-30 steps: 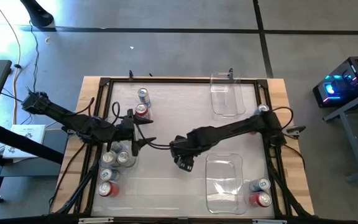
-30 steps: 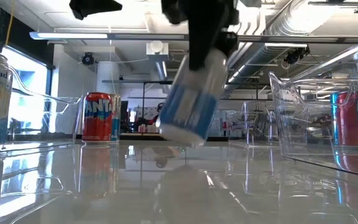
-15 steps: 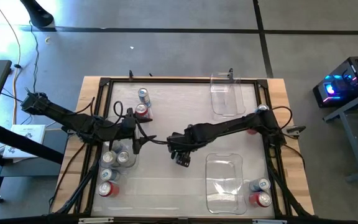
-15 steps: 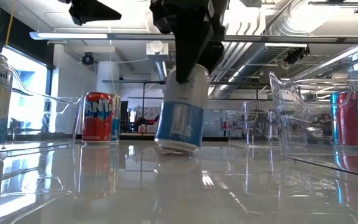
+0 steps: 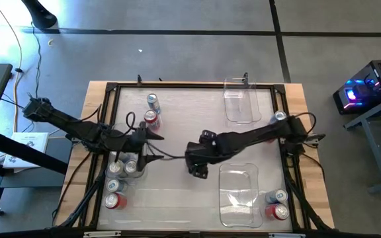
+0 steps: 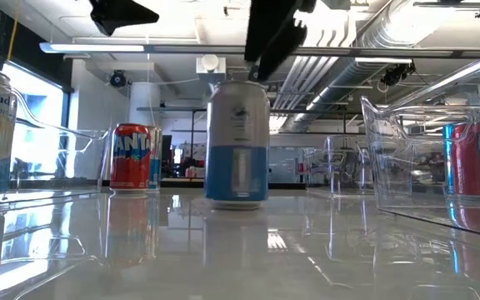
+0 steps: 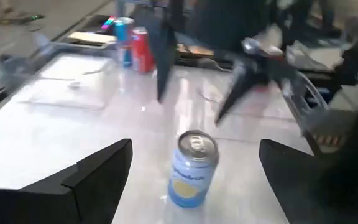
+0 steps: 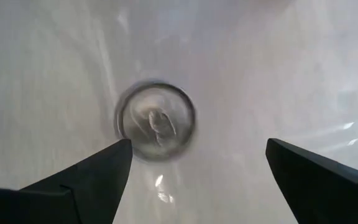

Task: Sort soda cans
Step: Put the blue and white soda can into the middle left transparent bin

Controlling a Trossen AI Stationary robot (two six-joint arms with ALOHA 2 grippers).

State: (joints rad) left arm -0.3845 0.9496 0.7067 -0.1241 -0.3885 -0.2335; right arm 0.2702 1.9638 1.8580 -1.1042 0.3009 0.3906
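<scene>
High view: right gripper (image 5: pixel 198 169) hangs over mid-table, the can hidden beneath it; left gripper (image 5: pixel 145 147) waits, fingers spread, near the left cluster of cans (image 5: pixel 123 168).

Low view: blue-and-silver can (image 6: pixel 237 143) stands upright on the table; a second ago it was tilted in the grip.

Right wrist view: silver can top below, fingers (image 8: pixel 89 180) spread wide, released.

Placement step looks finished; next the arm probably lifts clear and fetches another can.

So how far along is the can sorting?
Both clear bins, far and near, look empty, but a third at the left holds cans. A blue can stands upright mid-table, free under the open right gripper; the left gripper waits open. Far-left cans and right-corner cans remain.
</scene>
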